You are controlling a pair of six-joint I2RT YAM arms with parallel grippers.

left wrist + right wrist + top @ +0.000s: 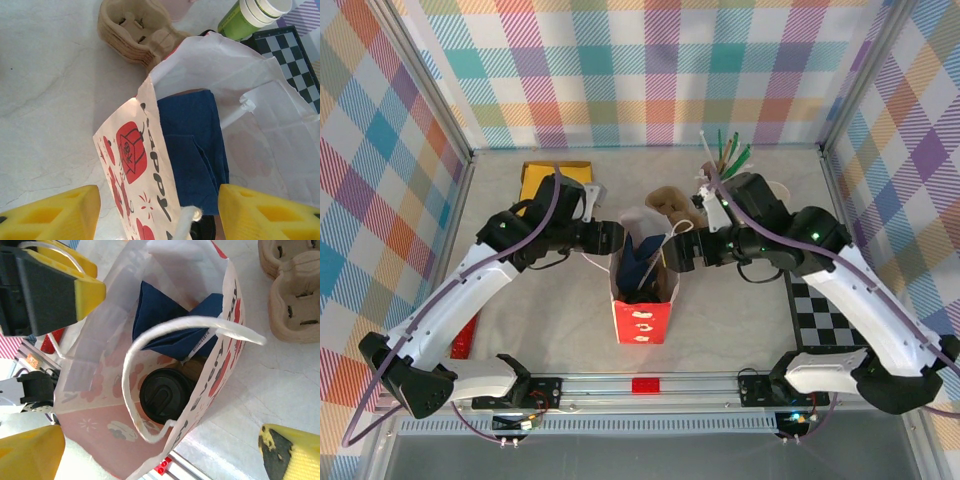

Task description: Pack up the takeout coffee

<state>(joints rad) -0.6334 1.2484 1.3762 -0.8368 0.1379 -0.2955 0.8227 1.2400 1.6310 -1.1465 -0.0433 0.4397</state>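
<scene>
Right claw (160,455) over upright coffee (172,385) (lid (160,400) up).

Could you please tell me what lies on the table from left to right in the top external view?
red object → yellow box → red bag → checkerboard mat

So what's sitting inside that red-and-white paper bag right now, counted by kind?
Takeout coffee cup with round black plastic lid: 1
Dark blue folded napkin bundle: 1 (its sheets cannot be counted)
Brown cardboard cup carrier: 1
Total inside the red-and-white paper bag: 3
</scene>
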